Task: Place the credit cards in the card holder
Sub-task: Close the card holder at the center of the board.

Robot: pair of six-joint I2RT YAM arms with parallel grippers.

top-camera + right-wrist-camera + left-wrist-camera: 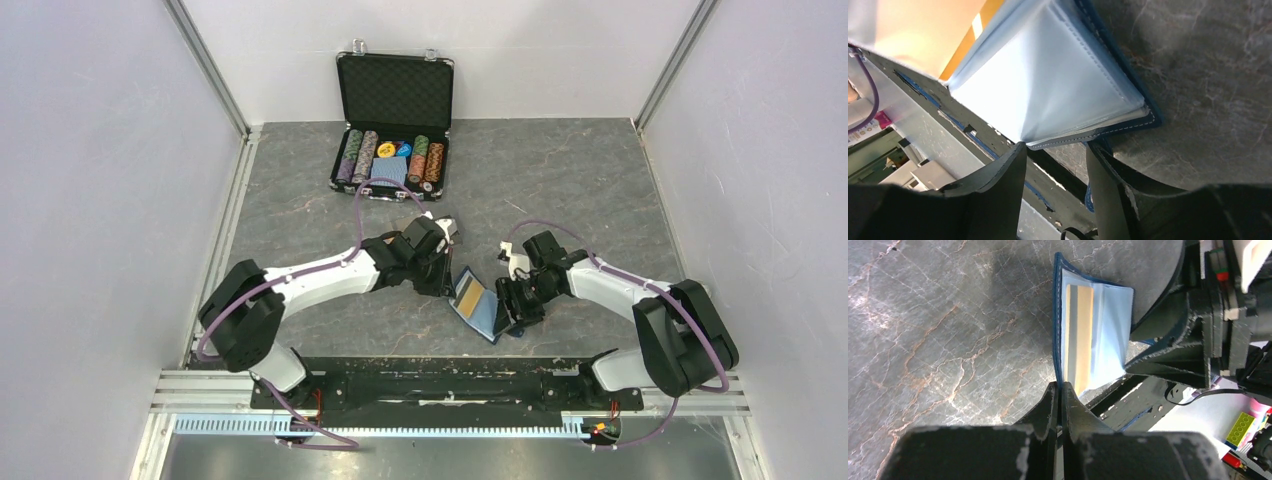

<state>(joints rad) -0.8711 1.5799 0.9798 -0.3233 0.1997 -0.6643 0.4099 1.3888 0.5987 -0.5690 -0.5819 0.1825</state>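
Observation:
The navy card holder (478,300) stands open near the front of the table between both grippers. A gold-orange credit card (1080,335) with a dark stripe sits in one of its light blue pockets (1108,330). My left gripper (1060,390) is shut on the edge of the holder's navy cover (1056,315). My right gripper (1055,150) is open. The lower corner of the card holder (1063,85) lies just beyond its fingertips, touching the tip of the left finger. The gold card (973,35) shows at the top of the right wrist view. Other credit cards are partly in view behind my left gripper.
A black chip briefcase (392,120) stands open at the back, holding rows of poker chips and a blue deck (389,168). The black base rail (450,385) runs along the near edge, just in front of the holder. White walls close in both sides.

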